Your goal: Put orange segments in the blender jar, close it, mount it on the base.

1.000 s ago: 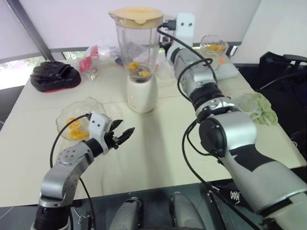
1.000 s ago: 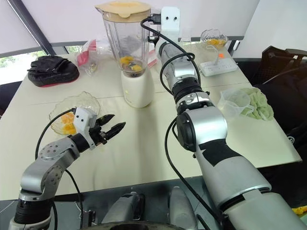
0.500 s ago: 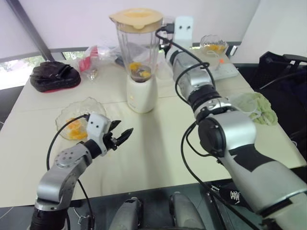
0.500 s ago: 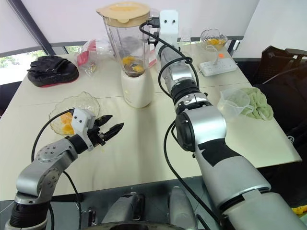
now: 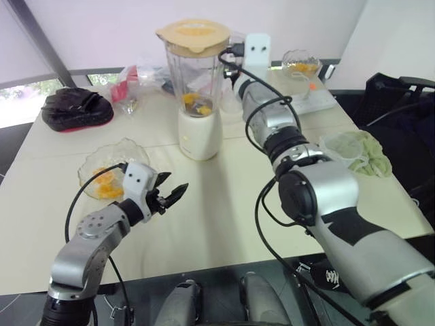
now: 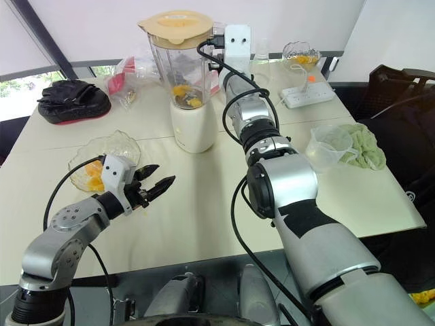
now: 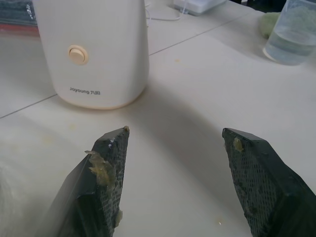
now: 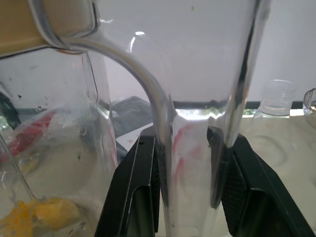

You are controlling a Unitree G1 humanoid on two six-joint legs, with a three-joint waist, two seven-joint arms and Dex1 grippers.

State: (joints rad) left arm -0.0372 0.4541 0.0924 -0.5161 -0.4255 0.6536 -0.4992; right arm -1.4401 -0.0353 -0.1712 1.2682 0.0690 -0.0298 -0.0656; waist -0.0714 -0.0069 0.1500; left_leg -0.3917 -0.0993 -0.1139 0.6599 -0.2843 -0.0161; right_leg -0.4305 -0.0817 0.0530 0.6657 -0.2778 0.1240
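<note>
Right wrist view, claw gripping clear handle

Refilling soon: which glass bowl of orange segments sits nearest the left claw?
The front bowl, beside the left claw; the other bowl stands far off at the back.

- blender jar: clear, glossy plastic
- lid: matt tan plastic
- base: smooth, glossy cream plastic
- pads of the left gripper: black, rough grid texture, smeared with pulp
- table: smooth, matt
- cloth: soft, green
</note>
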